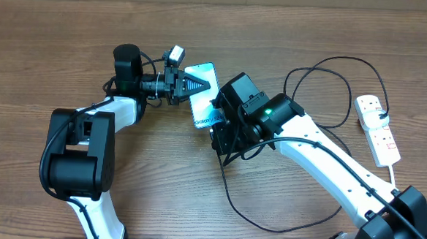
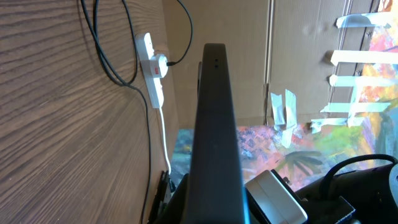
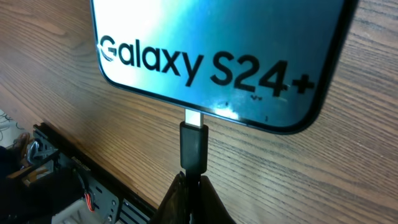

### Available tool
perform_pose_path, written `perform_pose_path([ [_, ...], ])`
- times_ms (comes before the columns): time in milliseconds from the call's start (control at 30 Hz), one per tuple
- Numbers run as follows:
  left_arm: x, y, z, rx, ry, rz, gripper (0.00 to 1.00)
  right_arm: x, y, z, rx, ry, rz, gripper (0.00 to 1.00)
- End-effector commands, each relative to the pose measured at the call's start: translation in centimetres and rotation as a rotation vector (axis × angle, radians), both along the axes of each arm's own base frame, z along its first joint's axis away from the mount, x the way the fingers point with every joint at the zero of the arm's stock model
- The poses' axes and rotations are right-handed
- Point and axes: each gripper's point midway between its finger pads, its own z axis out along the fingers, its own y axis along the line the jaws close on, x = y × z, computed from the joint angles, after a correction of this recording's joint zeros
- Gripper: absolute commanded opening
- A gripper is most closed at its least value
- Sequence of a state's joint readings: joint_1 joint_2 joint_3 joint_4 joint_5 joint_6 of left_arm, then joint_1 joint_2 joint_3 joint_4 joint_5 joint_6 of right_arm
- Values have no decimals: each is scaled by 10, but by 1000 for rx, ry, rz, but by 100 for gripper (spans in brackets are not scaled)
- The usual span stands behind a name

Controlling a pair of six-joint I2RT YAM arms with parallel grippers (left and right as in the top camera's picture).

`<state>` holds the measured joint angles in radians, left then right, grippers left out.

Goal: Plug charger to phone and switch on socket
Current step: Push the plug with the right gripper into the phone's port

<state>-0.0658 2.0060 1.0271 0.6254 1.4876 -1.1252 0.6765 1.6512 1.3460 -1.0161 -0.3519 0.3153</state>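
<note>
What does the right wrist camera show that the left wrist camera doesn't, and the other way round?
Only the right wrist: the phone's lit screen reading Galaxy S24+, and the charger connector at its bottom edge, pinched by the right gripper.
Only the left wrist: the socket with a red switch, a plug in it, and the black charger cable.
Both: the phone, seen edge-on from the left wrist, and the wooden table.

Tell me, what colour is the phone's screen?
The phone screen is blue-cyan, clearest in the right wrist view.
</note>
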Motion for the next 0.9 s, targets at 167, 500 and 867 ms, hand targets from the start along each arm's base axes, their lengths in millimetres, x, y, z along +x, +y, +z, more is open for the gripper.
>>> perform_pose_path([
  [167,2,-3,6,-1,-49,-5,4,2,4,19,40,-33,-6,4],
  [500,2,-3,6,-1,-49,-5,4,6,7,21,55,-45,-16,4],
  [867,2,-3,6,-1,-48,-4,4,7,6,22,53,-52,-22,4],
])
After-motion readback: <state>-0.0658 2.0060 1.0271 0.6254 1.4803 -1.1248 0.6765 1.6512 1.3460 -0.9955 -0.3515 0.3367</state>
